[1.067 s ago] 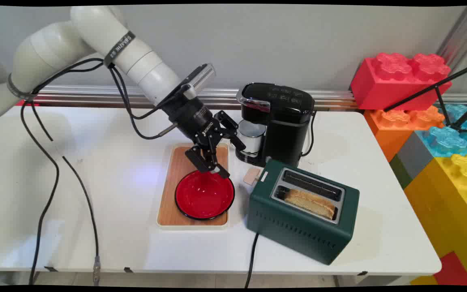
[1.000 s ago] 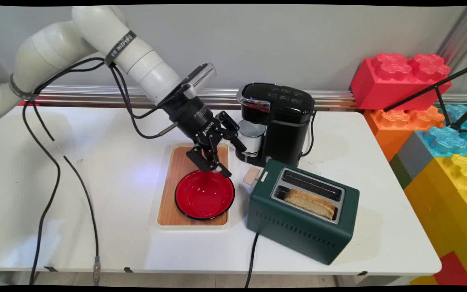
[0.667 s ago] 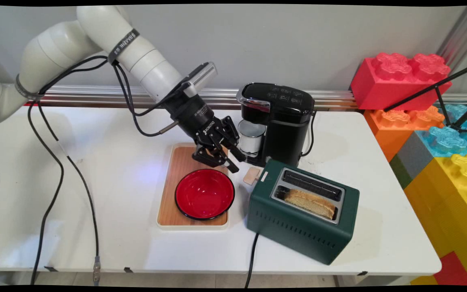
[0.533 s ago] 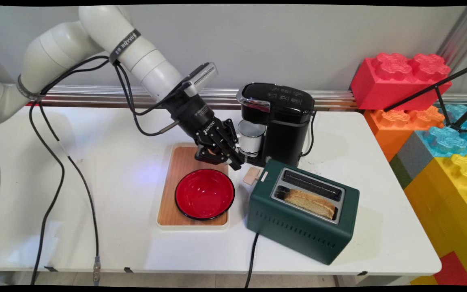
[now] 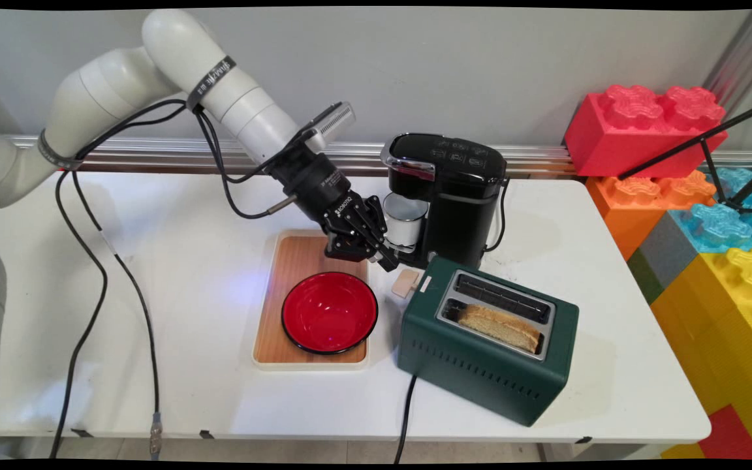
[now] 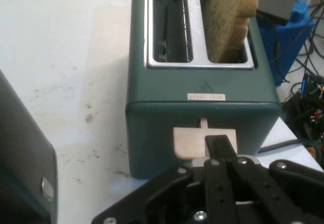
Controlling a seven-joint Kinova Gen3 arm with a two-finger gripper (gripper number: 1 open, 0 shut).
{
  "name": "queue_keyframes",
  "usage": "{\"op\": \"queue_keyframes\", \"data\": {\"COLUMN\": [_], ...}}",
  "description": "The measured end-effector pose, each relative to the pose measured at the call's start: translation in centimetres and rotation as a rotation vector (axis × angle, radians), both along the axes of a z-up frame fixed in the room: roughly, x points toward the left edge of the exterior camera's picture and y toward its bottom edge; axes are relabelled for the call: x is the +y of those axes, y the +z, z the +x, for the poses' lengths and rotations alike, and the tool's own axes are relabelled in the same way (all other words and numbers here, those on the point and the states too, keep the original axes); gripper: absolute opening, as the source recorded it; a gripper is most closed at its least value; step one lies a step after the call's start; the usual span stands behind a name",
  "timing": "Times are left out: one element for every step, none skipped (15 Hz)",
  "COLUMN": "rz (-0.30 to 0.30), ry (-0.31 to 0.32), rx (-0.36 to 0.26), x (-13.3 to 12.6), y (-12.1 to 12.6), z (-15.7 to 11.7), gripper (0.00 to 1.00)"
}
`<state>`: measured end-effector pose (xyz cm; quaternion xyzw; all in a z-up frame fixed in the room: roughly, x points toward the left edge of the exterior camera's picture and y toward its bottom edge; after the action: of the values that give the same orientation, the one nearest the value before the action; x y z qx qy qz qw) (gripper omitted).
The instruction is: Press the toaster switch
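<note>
My gripper is shut with nothing in it and hangs just above and left of the tan lever of a dark green toaster. In the hand view the closed gripper sits right in front of the lever on the toaster's end face, and I cannot tell whether they touch. A slice of toast stands in the near slot, and the hand view shows the same toast while the other slot is empty.
A red bowl sits on a wooden tray just left of the gripper. A black coffee machine with a white cup under its spout stands close behind. Big toy bricks are stacked at the right.
The gripper left the red bowl's far rim, shut its fingers, and moved right to the toaster's lever. The bowl stayed on the tray.
</note>
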<state>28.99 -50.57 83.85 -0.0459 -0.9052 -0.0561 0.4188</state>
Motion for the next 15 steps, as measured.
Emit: {"op": "queue_keyframes", "data": {"rz": [0.011,0.021,0.03,0.036,0.044,0.053,0.061,0.067,0.074,0.081,0.085,0.09,0.094,0.097,0.101], "ry": [0.005,0.013,0.019,0.022,0.027,0.032,0.036,0.041,0.045,0.048,0.051,0.055,0.058,0.061,0.064], "rx": [0.007,0.017,0.025,0.03,0.038,0.046,0.054,0.061,0.068,0.073,0.076,0.079,0.081,0.083,0.085], "x": [-0.1,-0.2,-0.3,-0.4,-0.4,-0.5,-0.6,-0.6,-0.6,-0.6,-0.6,-0.6,-0.6,-0.6,-0.6], "y": [-0.3,-0.7,-0.9,-1.1,-1.4,-1.7,-2.1,-2.3,-2.6,-2.9,-3.2,-3.4,-3.7,-3.9,-4.2], "z": [0.0,0.0,-0.1,-0.2,-0.3,-0.4,-0.6,-0.7,-0.8,-0.9,-1.0,-1.0,-1.0,-1.0,-1.0], "gripper": [0.0,0.0,0.0,0.0,0.0,0.0,0.0,0.0,0.0,0.0,0.0,0.0,0.0,0.0,0.0]}}
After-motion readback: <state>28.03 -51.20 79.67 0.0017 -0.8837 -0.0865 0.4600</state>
